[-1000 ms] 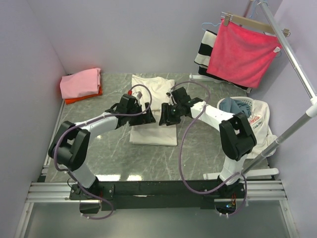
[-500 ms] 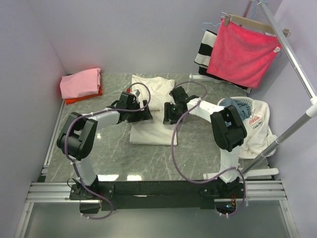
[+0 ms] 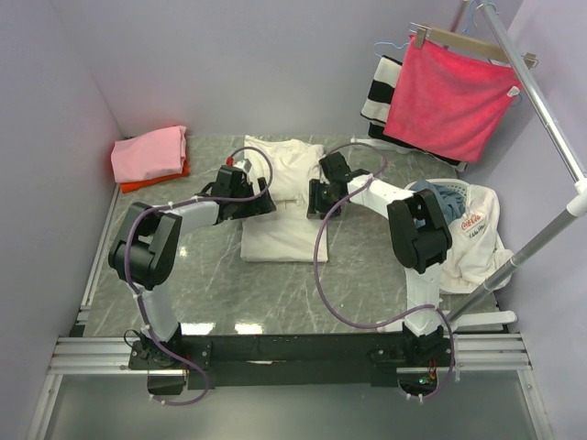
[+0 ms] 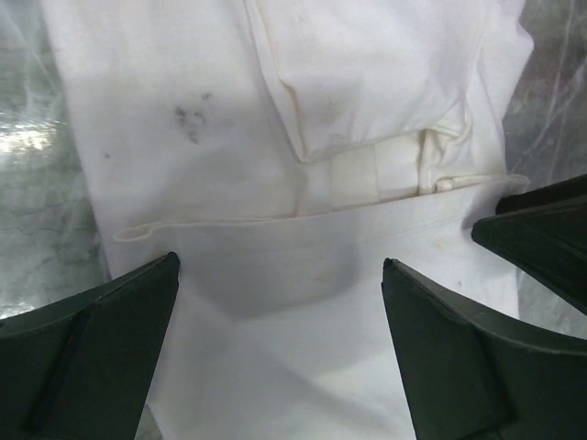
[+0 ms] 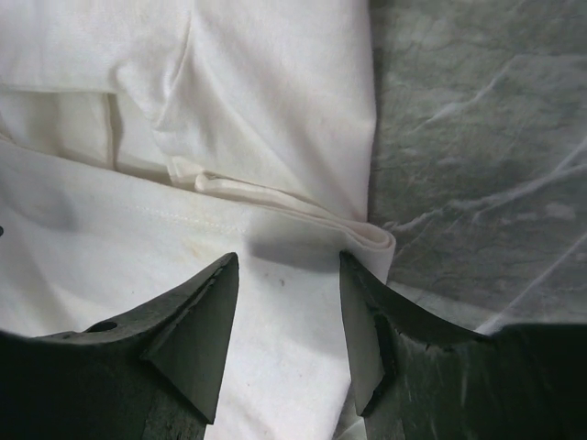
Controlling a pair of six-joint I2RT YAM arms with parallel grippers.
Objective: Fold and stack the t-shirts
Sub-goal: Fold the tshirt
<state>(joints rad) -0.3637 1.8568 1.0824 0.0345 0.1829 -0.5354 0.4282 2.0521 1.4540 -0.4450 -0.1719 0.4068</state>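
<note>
- The cream shirt (image 3: 275,240) lies in the middle of the table (image 3: 303,293). Its sides are turned in, so it makes a long strip running away from the arms, and a hem lies across its middle.
- The left gripper (image 4: 280,266) hovers over the strip near its left edge, fingers wide apart with nothing between them.
- The right gripper (image 5: 289,259) hovers at the right edge just short of that hem, fingers partly apart and gripping nothing.
- The pink shirt (image 3: 149,151) sits folded on the orange-red shirt (image 3: 138,186) in the far left corner, so that part looks done.
- What seems left is to fold the strip across into a small rectangle and add it to that pile.
</note>
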